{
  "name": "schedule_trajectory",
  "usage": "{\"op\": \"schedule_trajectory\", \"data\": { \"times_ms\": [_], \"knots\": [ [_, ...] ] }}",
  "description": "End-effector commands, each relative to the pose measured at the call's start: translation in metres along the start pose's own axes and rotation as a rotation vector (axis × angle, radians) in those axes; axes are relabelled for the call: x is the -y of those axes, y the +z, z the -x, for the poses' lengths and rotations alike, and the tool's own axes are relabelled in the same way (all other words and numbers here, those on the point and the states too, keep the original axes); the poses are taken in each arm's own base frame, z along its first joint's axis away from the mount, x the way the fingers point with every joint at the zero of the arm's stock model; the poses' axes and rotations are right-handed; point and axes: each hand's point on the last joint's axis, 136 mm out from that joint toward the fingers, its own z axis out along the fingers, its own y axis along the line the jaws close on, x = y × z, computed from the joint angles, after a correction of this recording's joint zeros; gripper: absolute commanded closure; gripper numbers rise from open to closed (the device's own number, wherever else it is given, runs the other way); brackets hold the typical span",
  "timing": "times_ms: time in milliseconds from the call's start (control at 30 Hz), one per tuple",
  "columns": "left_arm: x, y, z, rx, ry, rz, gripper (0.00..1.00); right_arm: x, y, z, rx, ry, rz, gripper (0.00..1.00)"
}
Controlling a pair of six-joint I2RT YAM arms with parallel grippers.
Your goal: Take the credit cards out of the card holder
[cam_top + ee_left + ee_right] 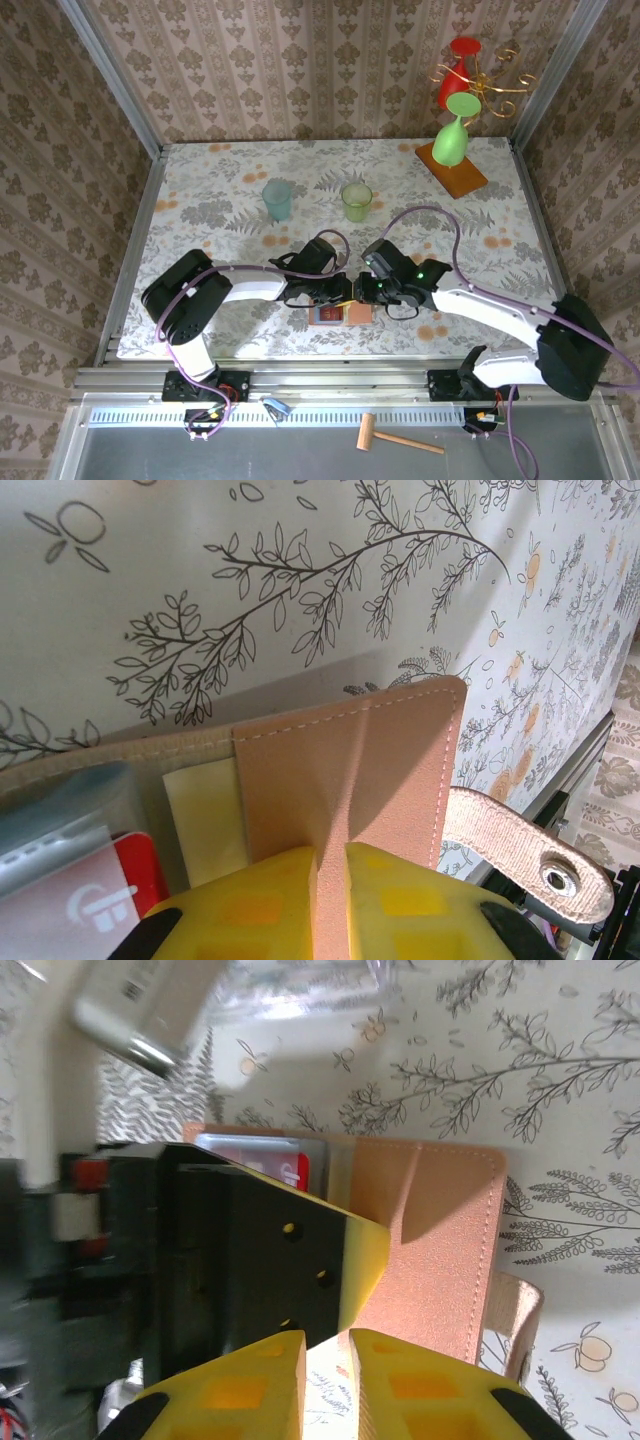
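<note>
At the near middle of the table, directly in front of the two arm bases, the card holder lies opened flat, with both grippers meeting over it.

**Progress.** I judge the task barely begun.
- A red credit card sits tucked in the grey-blue pocket of the card holder behind a clear window. The right wrist view shows the same card with its edge inside the pocket.
- I see no card lying loose on the cloth, so every card appears left to draw.

**Grippers.**
- The left gripper is poised, part open, over the flat tan flap of the holder, which shows between its yellow fingers.
- The right gripper hangs above the card holder. Its fingers are drawn close with a narrow slit between them. Nothing is nipped in that slit.

**Obscured.**
- From above, the left gripper and right gripper cover much of the wallet, so the number of cards cannot be counted.
- The dark body of the left gripper hides most of the pocket side.
- The snap strap hangs off the holder's edge.
- A clear, glinting object at the frame's top is too blurred to identify.
</note>
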Motion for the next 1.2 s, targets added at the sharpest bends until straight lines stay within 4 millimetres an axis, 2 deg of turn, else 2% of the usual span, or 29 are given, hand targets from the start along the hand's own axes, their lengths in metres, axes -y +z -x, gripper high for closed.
{"op": "schedule_trajectory", "data": {
  "times_ms": [0,67,200,400,767,1067,1167],
  "knots": [
    [0.006,-0.009,0.001,0.021,0.004,-0.019,0.84,0.006,0.009,-0.006,-0.037,0.034,-0.033,0.84],
    [0.007,-0.012,0.002,0.027,0.003,-0.021,0.84,0.018,0.012,-0.008,-0.032,0.035,-0.083,0.85],
    [0.010,-0.020,0.004,0.043,0.006,-0.023,0.84,0.030,0.015,-0.009,-0.030,0.027,-0.133,0.87],
    [0.010,-0.034,0.004,0.072,0.020,0.000,0.84,0.035,0.028,-0.014,-0.060,0.013,-0.160,0.87],
    [-0.033,-0.068,-0.004,0.130,0.004,0.154,0.84,0.033,0.047,-0.018,-0.099,0.011,-0.152,0.88],
    [-0.058,-0.070,-0.009,0.135,-0.044,0.172,0.85,0.041,0.063,-0.028,-0.139,0.009,-0.165,0.88],
    [-0.061,-0.071,-0.010,0.142,-0.053,0.174,0.85,0.035,0.067,-0.030,-0.150,0.000,-0.139,0.88]
  ]
}}
